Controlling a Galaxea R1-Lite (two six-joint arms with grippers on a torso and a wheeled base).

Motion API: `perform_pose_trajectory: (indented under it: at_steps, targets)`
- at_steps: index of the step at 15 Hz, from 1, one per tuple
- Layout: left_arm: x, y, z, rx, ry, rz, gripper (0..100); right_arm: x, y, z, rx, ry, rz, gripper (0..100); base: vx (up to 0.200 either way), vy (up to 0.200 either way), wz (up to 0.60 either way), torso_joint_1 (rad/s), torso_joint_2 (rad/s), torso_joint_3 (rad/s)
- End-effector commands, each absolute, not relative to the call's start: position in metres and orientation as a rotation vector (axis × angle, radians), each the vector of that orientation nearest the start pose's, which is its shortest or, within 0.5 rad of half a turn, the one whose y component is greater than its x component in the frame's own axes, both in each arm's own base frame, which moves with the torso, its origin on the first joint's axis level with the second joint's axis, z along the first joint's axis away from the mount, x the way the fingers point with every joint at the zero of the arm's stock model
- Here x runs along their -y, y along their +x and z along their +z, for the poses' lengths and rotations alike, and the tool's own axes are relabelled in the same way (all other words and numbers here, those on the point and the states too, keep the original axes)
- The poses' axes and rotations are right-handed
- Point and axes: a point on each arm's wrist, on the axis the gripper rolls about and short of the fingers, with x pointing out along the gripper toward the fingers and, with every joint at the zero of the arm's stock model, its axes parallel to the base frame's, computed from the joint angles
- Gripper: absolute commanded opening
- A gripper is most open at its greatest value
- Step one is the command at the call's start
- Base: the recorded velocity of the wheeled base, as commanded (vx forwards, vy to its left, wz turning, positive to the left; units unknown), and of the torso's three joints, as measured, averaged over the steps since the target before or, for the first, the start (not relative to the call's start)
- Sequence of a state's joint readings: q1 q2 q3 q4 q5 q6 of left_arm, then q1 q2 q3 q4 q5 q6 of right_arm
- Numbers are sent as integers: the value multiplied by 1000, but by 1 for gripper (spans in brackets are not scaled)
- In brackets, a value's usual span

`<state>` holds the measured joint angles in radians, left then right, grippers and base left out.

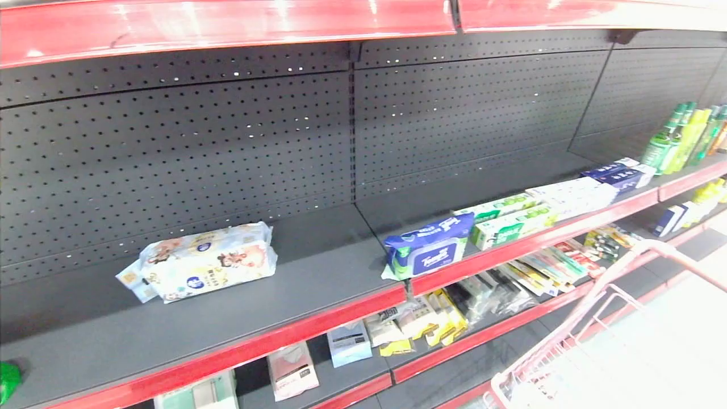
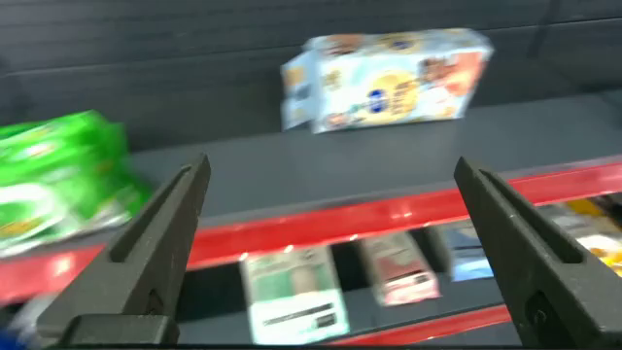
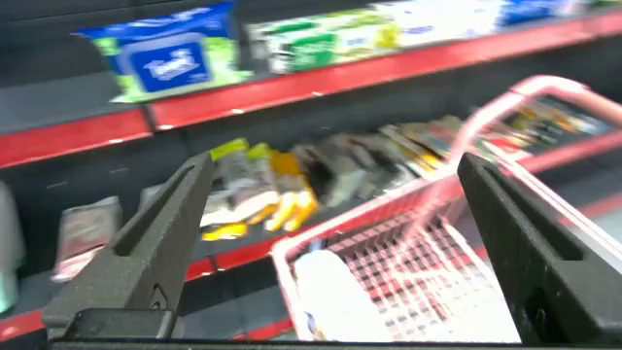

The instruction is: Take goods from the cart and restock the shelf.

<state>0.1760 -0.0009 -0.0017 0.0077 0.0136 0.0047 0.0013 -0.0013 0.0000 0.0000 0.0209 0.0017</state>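
Restocking looks barely begun: left gripper [image 2: 330,167] and right gripper [image 3: 335,160] both gape empty, a wipes pack [image 2: 389,78] on the shelf [image 2: 292,165] beyond the left jaws, the cart [image 3: 544,92] beneath the right.

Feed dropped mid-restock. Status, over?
Left gripper open, empty, facing shelf. Right gripper open, empty, facing cart; pale item inside. Nothing blocking the cart.

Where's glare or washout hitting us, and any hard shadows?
Head view: ceiling-light glare streaks the top red shelf lip; inside the cart is washed out to white. Left wrist view: even light, no hard shadow around the white wipes pack. Right wrist view: the cart wires read bright, the packets behind sit dim.
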Motion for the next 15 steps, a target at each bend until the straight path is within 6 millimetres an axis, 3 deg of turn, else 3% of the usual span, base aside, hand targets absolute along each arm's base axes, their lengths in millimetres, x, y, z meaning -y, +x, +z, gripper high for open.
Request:
perform_pose_trajectory:
  at_steps: [1,7,13,15]
  targets:
    - [4,-23,75,-7,4,190,100,0,-23,75,-2,2,23,100,0,0,-600,-2,2,2]
    - [4,-23,75,-7,4,190,100,0,-23,75,-2,2,23,100,0,0,-600,2,1,2]
    - [4,-23,75,-7,4,190,100,0,-22,76,-9,6,20,100,0,0,0,0,0,0]
    - [4,-23,75,-7,4,190,100,1,-22,77,-2,70,-72,100,0,0,0,0,0,0]
